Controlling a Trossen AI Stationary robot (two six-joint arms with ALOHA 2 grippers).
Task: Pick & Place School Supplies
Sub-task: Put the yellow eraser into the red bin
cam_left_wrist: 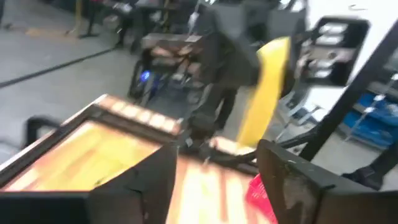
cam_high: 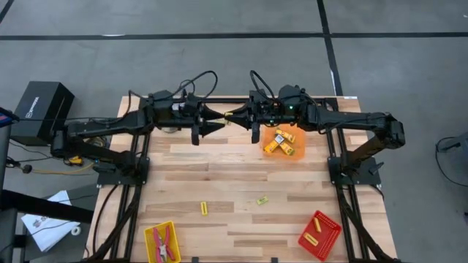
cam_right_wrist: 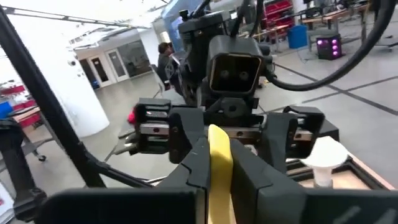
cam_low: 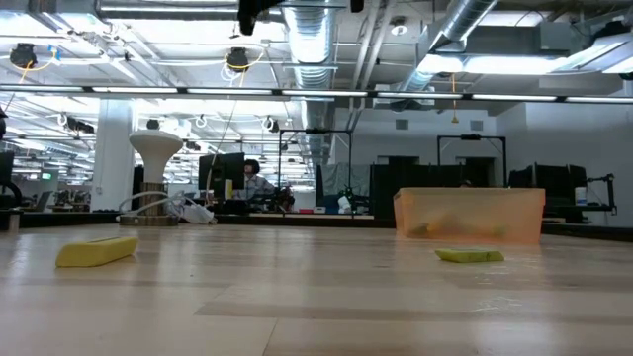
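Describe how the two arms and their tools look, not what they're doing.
Both arms are dark, jointed links on black frame mounts, with looping black cables. The left tool and the right tool taper to pointed dark fingers; a green light glows on the right arm's wrist.

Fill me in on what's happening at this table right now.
The two arms meet tip to tip above the far edge of the wooden table, handing over a yellow stick. The right pincer is shut on the stick, and the left pincer stands open around it. An orange tray beside them holds several yellow pieces. Two more yellow pieces lie loose on the table, and a yellow tray and a red tray sit at the near edge.
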